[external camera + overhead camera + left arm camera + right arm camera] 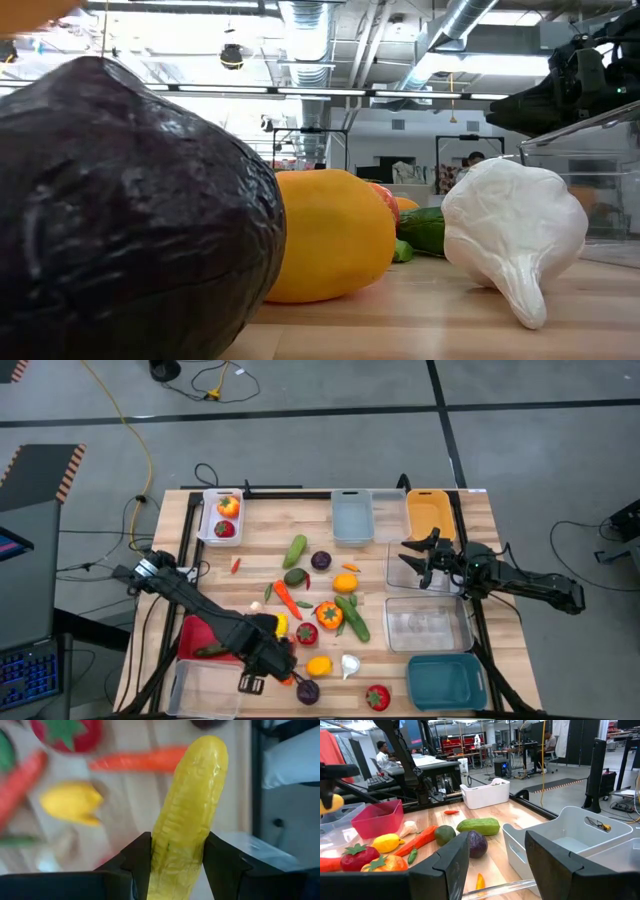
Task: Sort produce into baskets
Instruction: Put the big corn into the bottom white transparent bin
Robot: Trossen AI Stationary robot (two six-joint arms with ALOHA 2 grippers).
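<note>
My left gripper (276,632) is shut on a yellow corn cob (187,815) near the table's near left, beside the red basket (200,638). The cob also shows in the right wrist view (328,802). Loose produce lies on the table's middle: a carrot (285,598), tomatoes (330,615), cucumbers (352,615), a lemon (318,665), garlic (348,665) and a purple round (308,690). My right gripper (420,555) is open and empty over a clear basket (425,572) at the right. My left gripper pinches the corn cob's two long sides (175,855) between its two fingers, near one end. The cob lies along the fingers and its free end (207,750) sticks out beyond them. It is lifted clear of the table.
A white basket (205,520) with two red pieces stands far left. A grey basket (352,528) and an orange-yellow one (430,520) stand at the far edge. A clear basket (428,622) and a teal one (447,680) stand right, another clear one (205,685) near left.
</note>
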